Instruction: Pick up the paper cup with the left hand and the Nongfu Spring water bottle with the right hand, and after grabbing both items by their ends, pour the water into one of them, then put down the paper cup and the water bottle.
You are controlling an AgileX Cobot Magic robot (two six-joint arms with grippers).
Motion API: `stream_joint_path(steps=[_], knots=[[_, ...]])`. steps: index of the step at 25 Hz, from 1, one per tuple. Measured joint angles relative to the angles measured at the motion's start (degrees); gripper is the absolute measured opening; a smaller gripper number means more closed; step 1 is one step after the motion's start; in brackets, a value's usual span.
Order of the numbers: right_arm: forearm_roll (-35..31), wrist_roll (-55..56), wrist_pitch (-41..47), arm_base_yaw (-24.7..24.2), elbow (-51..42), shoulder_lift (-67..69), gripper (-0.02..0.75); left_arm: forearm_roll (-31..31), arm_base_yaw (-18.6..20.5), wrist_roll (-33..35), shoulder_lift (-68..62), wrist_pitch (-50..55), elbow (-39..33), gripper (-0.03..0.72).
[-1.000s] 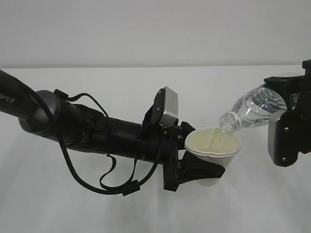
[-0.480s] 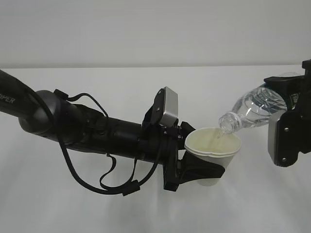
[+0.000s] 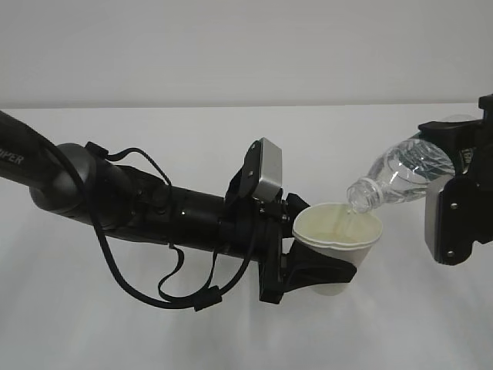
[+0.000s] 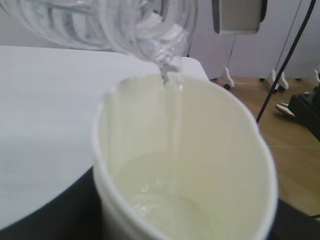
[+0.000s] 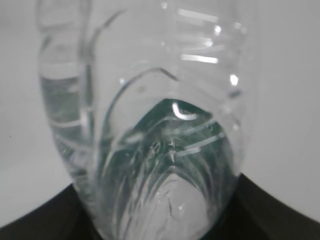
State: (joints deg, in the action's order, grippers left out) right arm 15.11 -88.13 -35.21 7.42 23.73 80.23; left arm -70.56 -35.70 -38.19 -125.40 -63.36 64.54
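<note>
The paper cup point(image 3: 337, 240) was a small white cone of thin card with a rolled rim and a pale cream inside, its mouth slightly squeezed out of round. It hung above the white matte table point(image 3: 231, 139), clasped low on its wall by the left pincer point(image 3: 320, 270), a black, blocky claw on a thick black arm point(image 3: 139, 204) draped with looped cables. A grey box-shaped camera module point(image 3: 266, 171) sat just behind the cup. On the arm, the white letters "IPER" were legible at the frame edge.

Above and to the right of the cup, the Nongfu Spring water bottle point(image 3: 400, 179) was clear, ribbed plastic, capless, tilted with its neck over the cup's rim. The right pincer point(image 3: 462, 166), black with a light grey rectangular plate, gripped its base end. A thin strand of water point(image 4: 172, 115) ran from the neck into the cup, pooling clear at the bottom. The bottle's label print could not be read.
</note>
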Motion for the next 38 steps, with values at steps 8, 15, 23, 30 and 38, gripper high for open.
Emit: stream_joint_path(steps=[8, 15, 23, 30, 38], knots=[[0.1, -0.7, 0.0, 0.0, 0.0, 0.0, 0.420, 0.0, 0.0, 0.0, 0.0, 0.0, 0.0, 0.452], [0.1, -0.9, 0.0, 0.0, 0.0, 0.0, 0.420, 0.0, 0.0, 0.0, -0.1, 0.0, 0.0, 0.452], [0.1, -1.1, 0.0, 0.0, 0.0, 0.0, 0.420, 0.0, 0.0, 0.0, -0.1, 0.1, 0.0, 0.452], [0.1, -1.6, 0.0, 0.0, 0.0, 0.0, 0.420, 0.0, 0.0, 0.0, -0.1, 0.1, 0.0, 0.452], [0.2, -2.2, -0.1, 0.0, 0.0, 0.0, 0.420, 0.0, 0.0, 0.0, -0.1, 0.1, 0.0, 0.451]])
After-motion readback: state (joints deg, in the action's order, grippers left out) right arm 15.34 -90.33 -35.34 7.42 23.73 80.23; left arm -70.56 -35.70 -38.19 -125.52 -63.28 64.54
